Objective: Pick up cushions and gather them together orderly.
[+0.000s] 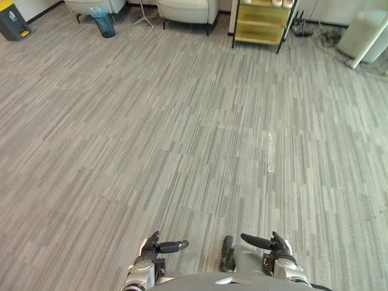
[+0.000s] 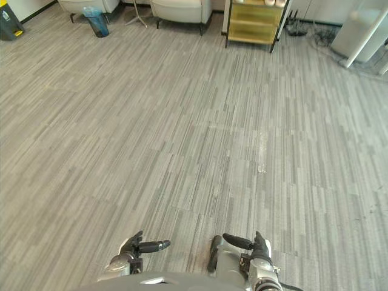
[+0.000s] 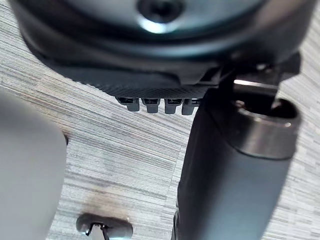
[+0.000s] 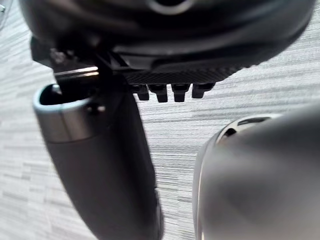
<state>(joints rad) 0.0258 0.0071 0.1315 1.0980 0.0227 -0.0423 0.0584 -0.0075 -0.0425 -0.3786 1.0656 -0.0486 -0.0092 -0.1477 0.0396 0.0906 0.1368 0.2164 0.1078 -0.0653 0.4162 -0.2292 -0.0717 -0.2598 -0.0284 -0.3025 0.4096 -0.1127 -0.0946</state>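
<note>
My left hand (image 1: 153,247) hangs low at the near edge of the grey carpet, its thumb pointing inward and its fingers (image 3: 155,104) straight, holding nothing. My right hand (image 1: 276,245) is level with it a short way to the right, thumb (image 4: 100,160) inward and fingers relaxed, also holding nothing. Both hands are above bare carpet.
Far ahead stand two pale armchairs (image 1: 188,9), a blue bin (image 1: 104,23) and a dark bin (image 1: 12,21) at the far left. A yellow shelf unit (image 1: 262,21) stands behind, with cables (image 1: 330,37) and a white unit (image 1: 364,33) at the right. Wide carpet (image 1: 182,133) lies between.
</note>
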